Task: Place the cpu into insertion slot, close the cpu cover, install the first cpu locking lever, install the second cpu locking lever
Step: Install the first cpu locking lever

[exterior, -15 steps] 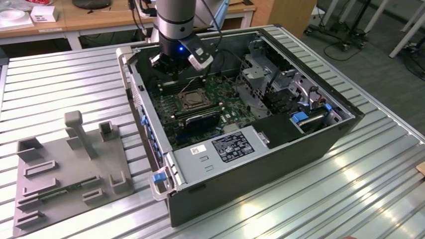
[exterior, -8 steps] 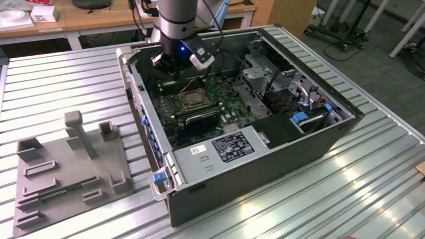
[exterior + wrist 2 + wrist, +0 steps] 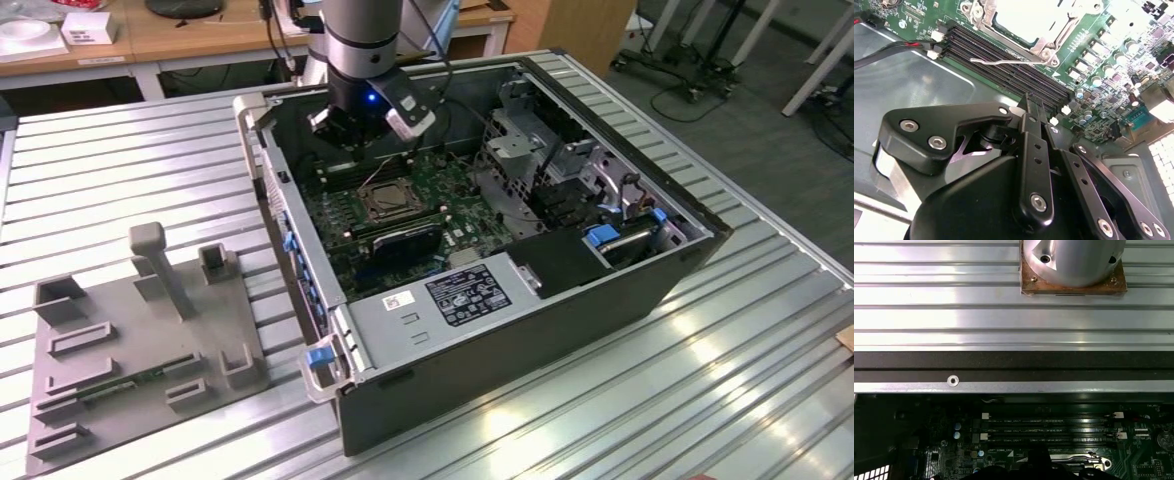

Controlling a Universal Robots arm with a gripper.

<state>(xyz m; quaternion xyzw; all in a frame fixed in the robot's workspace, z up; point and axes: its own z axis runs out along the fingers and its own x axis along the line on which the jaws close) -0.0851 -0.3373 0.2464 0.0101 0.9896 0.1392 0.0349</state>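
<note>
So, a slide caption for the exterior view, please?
Gripper inside the open computer case, close to the insertion slot.

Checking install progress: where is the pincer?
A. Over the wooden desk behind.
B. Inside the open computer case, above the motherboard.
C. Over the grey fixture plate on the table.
B: in the exterior view the pincer hangs inside the open computer case, above the motherboard, close to the insertion slot.
</note>
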